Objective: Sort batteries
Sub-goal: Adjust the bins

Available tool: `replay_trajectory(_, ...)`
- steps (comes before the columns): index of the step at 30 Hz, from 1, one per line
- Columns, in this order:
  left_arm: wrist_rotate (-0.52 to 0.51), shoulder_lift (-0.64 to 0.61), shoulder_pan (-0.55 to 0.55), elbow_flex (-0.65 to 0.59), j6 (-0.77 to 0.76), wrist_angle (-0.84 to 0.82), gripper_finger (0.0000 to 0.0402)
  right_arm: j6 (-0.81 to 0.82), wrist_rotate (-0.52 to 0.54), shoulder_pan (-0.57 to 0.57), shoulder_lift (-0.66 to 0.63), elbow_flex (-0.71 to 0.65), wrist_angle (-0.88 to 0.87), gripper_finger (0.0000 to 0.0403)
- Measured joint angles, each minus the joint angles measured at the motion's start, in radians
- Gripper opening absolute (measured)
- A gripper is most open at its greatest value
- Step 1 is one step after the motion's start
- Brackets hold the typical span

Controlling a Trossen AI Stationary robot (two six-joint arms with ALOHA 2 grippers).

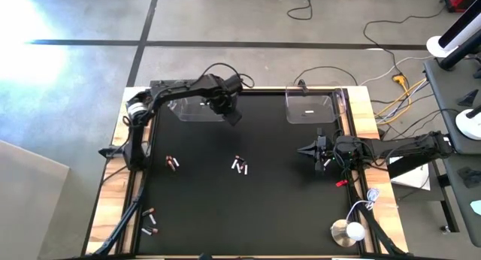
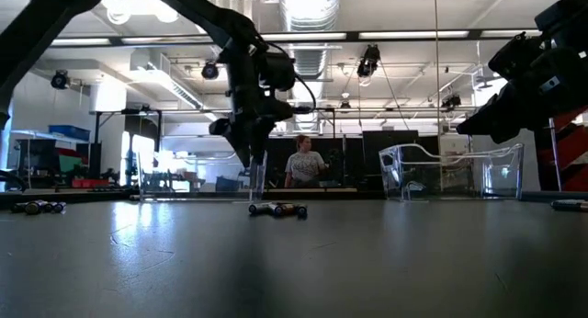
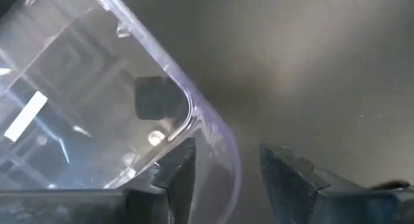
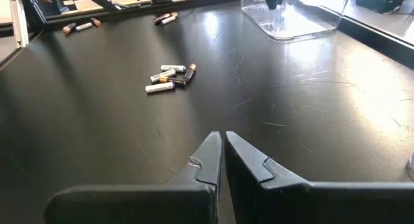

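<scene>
Small batteries lie on the black mat in three loose groups: one at the middle (image 1: 239, 166) (image 4: 169, 76) (image 2: 276, 209), one toward the left (image 1: 173, 162), one at the near left (image 1: 149, 222). My left gripper (image 3: 226, 156) (image 1: 231, 117) points down, open, with the clear bin's corner wall between its fingers. It hangs at the near right corner of the clear left bin (image 1: 192, 108) (image 3: 187, 101) at the far edge. A small round bright piece (image 3: 155, 138) shows inside that bin. My right gripper (image 4: 223, 136) (image 1: 310, 149) waits shut above the mat at the right.
A second clear bin (image 1: 312, 102) (image 2: 450, 171) stands at the far right with a white piece in it. A small red clip (image 1: 340, 183) and a white round object (image 1: 347, 231) lie near the right edge. A person (image 2: 303, 162) stands in the room behind.
</scene>
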Motion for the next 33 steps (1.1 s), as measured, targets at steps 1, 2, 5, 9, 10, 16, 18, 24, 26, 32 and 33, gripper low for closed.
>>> replay_trajectory(1, 0.004, 0.01, -0.008, 0.009, 0.003, -0.002, 0.0136, 0.0, 0.0, 0.0, 0.0, 0.0, 0.0, 0.0013)
replay_trajectory(2, 0.005, 0.02, -0.017, 0.019, 0.009, -0.004, 0.0124, 0.0, 0.0, 0.0, 0.0, 0.0, 0.0, 0.0013)
replay_trajectory(5, 0.01, 0.05, -0.037, 0.055, 0.028, -0.006, 0.0074, 0.0, 0.0, 0.0, 0.0, 0.0, 0.0, 0.0013)
replay_trajectory(9, -0.005, 0.083, -0.054, 0.102, 0.052, -0.037, 0.001, 0.0, 0.0, 0.0, 0.0, 0.0, 0.0, 0.0013)
replay_trajectory(10, -0.008, 0.086, -0.057, 0.115, 0.067, -0.047, 0.0009, 0.0, 0.0, 0.0, 0.0, 0.0, 0.0, 0.0013)
replay_trajectory(16, -0.014, 0.088, -0.125, 0.203, 0.215, -0.201, 0.0002, 0.0, 0.0, 0.0, 0.0, 0.0, 0.0, 0.0013)
replay_trajectory(18, -0.01, 0.085, -0.157, 0.257, 0.285, -0.286, 0.0002, 0.0, 0.0, 0.0, 0.0, 0.0, 0.0, 0.0013)
replay_trajectory(24, -0.015, 0.079, -0.303, 0.414, 0.566, -0.525, 0.0001, 0.0, 0.0, 0.0, 0.0, 0.0, 0.0, 0.0013)
replay_trajectory(26, -0.017, 0.063, -0.357, 0.424, 0.633, -0.553, 0.0001, 0.0, 0.0, 0.0, 0.0, 0.0, 0.0, 0.0013)
replay_trajectory(32, -0.199, -0.041, -0.472, 0.348, 0.748, -0.515, 0.0, 0.0, 0.0, 0.0, 0.0, 0.0, 0.0, 0.0013)
replay_trajectory(33, -0.226, -0.057, -0.48, 0.326, 0.764, -0.504, 0.0, 0.0, 0.0, 0.0, 0.0, 0.0, 0.0, 0.0013)
